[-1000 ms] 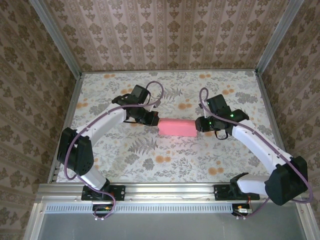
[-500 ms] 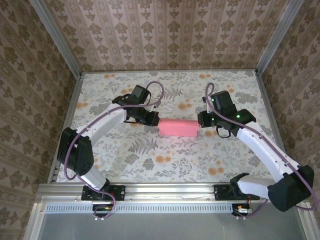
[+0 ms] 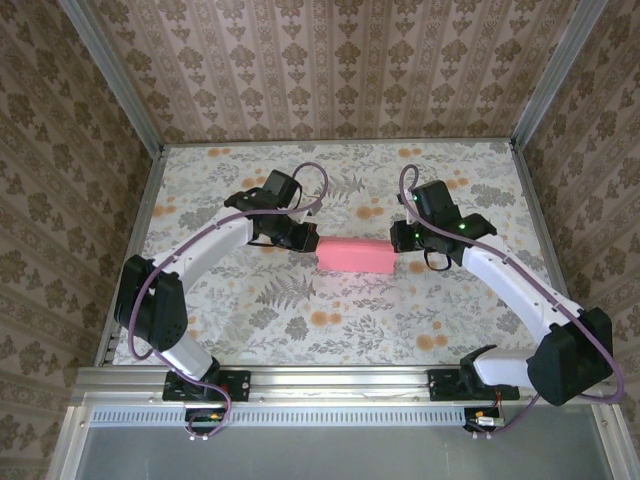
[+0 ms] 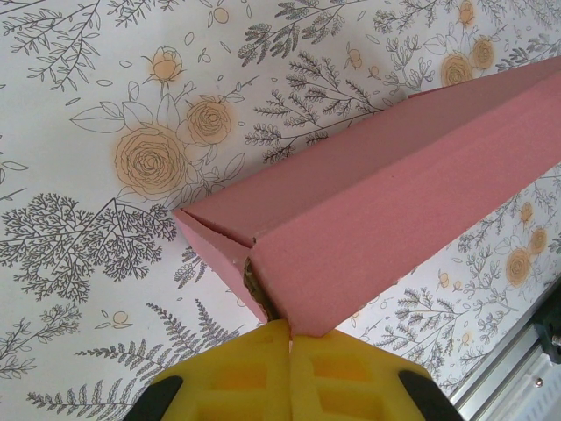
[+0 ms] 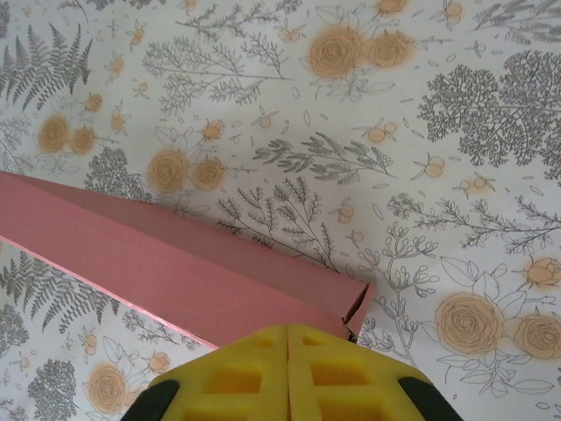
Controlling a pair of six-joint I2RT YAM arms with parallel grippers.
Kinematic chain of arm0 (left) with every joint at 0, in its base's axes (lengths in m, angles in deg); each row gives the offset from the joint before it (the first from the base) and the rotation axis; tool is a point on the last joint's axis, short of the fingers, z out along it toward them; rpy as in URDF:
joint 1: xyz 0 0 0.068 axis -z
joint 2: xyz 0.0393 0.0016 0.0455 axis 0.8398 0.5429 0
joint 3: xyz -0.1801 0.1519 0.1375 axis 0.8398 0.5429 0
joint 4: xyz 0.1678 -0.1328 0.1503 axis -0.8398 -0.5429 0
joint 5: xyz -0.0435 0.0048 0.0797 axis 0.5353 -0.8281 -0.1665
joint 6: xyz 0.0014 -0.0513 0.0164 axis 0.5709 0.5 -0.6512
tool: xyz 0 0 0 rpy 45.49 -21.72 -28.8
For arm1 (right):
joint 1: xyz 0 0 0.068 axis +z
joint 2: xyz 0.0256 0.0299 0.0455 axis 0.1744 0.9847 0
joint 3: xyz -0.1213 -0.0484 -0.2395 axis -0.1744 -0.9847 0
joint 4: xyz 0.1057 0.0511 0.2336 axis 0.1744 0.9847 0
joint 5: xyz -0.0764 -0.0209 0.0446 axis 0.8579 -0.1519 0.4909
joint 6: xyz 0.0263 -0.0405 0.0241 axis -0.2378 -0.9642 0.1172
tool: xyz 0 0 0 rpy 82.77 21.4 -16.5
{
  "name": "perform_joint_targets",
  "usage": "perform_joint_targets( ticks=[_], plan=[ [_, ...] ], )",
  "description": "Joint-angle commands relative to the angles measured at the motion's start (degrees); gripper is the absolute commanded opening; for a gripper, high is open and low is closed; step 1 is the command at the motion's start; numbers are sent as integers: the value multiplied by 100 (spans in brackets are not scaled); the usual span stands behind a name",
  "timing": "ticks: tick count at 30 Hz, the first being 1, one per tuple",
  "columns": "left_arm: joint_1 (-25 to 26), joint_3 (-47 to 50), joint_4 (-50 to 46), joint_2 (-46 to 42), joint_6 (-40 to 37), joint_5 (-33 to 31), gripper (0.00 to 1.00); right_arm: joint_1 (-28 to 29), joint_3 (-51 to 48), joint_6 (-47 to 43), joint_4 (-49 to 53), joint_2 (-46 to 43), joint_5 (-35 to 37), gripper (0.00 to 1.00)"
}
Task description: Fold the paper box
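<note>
While the paper box (image 3: 352, 254) lies closed and flat near the middle of the floral table (image 3: 300, 320), salmon-pink side out, one gripper sits at each of its short ends. The left gripper (image 3: 306, 241) is at the box's left end. From the left wrist its yellow fingers (image 4: 245, 377) are pressed together with no gap, and their tips meet the bottom corner of the box's end, where a flap seam gapes slightly. The right gripper (image 3: 401, 241) is at the opposite end. Its yellow fingers (image 5: 333, 373) are likewise closed on each other, tips against the box's long edge just beside its end corner, with nothing pinched between them
</note>
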Motion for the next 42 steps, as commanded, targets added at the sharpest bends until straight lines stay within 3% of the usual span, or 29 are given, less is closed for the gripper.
perform_joint_targets(
  ticks=[1, 13, 21, 26, 36, 42],
  plan=[
    [63, -25, -402, 59, 28, -156, 8, 74, -181, 82, -42, 34, 118, 9],
    [-10, -51, -317, -307, 309, 181, 25, 190, -696, 180, -196, -151, 241, 6],
    [-382, 8, -224, -917, 180, 1217, 25, 226, -924, 264, -289, -235, 267, 6],
    [-385, 87, 234, -827, 208, 1579, 24, 250, -1150, 394, -588, -314, 260, 5],
    [-286, 261, 1100, -245, 145, 1745, 24, 270, -1350, 462, -692, -391, 226, 5],
    [-289, 345, 1136, -6, 58, 1601, 24, 279, -1395, 467, -680, -389, 226, 5]
  ],
)
